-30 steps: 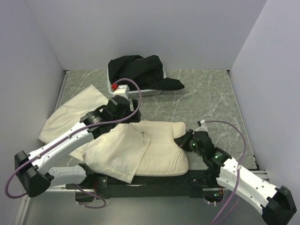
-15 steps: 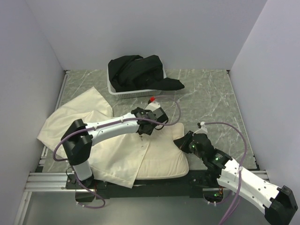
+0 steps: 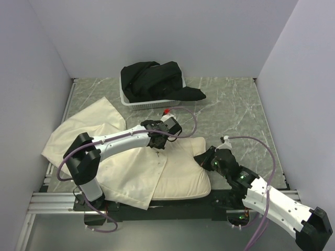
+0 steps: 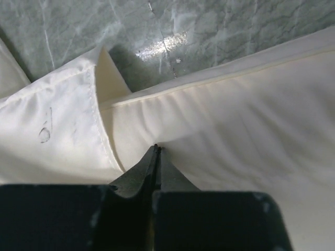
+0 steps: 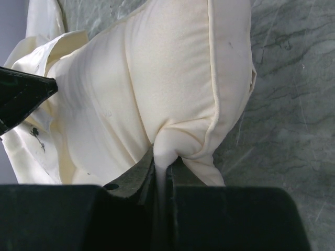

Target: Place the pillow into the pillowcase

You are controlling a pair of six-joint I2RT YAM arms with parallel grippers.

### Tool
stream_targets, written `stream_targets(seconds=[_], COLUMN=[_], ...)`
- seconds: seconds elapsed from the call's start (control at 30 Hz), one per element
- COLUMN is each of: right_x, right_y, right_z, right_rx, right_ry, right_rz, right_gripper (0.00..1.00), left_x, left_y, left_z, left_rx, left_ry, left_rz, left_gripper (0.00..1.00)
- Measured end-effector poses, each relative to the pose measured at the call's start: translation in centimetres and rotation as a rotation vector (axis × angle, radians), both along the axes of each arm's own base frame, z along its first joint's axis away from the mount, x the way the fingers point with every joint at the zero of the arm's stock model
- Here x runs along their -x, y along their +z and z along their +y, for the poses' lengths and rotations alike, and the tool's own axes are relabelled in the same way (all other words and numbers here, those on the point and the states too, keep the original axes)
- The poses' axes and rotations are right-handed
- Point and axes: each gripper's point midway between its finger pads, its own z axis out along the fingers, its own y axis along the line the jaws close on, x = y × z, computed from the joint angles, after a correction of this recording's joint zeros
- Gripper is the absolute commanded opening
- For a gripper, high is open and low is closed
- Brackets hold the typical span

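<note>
The cream pillow [image 3: 183, 167] lies at the table's near middle, plain side up. The wrinkled cream-white pillowcase [image 3: 84, 128] spreads to its left and overlaps the pillow's left part; its stitched hem [image 4: 94, 104] shows in the left wrist view. My left gripper [image 3: 157, 142] reaches across to the pillow's far edge. Its jaws are together, with their tips against the smooth top of the pillow [image 4: 235, 120] just right of that hem. My right gripper [image 3: 205, 157] is shut on a pinch of fabric at the right end of the pillow [image 5: 157, 78].
A white basket [image 3: 146, 104] heaped with black cloth [image 3: 154, 78] stands at the back, just beyond the left gripper. White walls close in the left, back and right. A metal rail [image 3: 52, 201] runs along the near edge.
The left arm came down onto the pillow's far edge, and its jaws went from open to together. The right gripper kept its hold and place.
</note>
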Motion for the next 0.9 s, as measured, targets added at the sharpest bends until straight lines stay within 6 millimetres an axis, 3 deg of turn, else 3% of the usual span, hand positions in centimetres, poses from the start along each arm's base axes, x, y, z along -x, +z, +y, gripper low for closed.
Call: stream_targets(seconds=[0.13,0.2,0.27,0.43,0.47,0.5,0.53,0.57,0.67,0.83,0.9], right_x=[0.2,0.3,0.4,0.3,0.3,0.2,0.1,0.1,0.1,0.3,0.4], right_y=[0.1,0.4,0.9,3.5,4.2,4.9,5.5,6.0,6.4,5.3,4.5], right_z=[-0.1,0.0,0.0,0.5,0.5,0.5,0.5,0.5,0.4,0.1,-0.1], right_rx=[0.007,0.011,0.012,-0.006,-0.009,-0.012,-0.014,-0.017,-0.023,-0.009,0.003], right_ry=[0.005,0.013,0.022,0.042,0.045,0.046,0.045,0.043,0.041,0.037,0.035], right_rz=[0.006,0.007,0.007,-0.021,-0.031,-0.043,-0.056,-0.063,-0.077,-0.058,-0.045], right_gripper=[0.0,0.0,0.0,0.0,0.0,0.0,0.0,0.0,0.0,0.0,0.0], left_x=[0.1,0.1,-0.1,0.0,0.1,0.0,-0.2,-0.4,-0.8,0.2,0.8], left_y=[0.4,2.1,4.9,15.7,17.7,19.4,20.2,20.8,18.9,9.4,7.1], left_z=[-0.8,-2.3,-4.2,-9.0,-9.5,-9.7,-9.6,-9.3,-7.5,-2.8,-1.5], left_rx=[0.034,0.095,0.186,0.456,0.49,0.509,0.51,0.501,0.419,0.173,0.12], left_ry=[-0.032,-0.061,-0.096,-0.206,-0.216,-0.213,-0.201,-0.172,-0.096,0.003,0.022], left_rz=[0.031,0.033,0.011,-0.121,-0.148,-0.179,-0.202,-0.226,-0.23,-0.124,-0.09], left_gripper=[0.01,0.01,0.01,0.03,0.19,0.28,0.53,0.57,0.67,0.64,0.63])
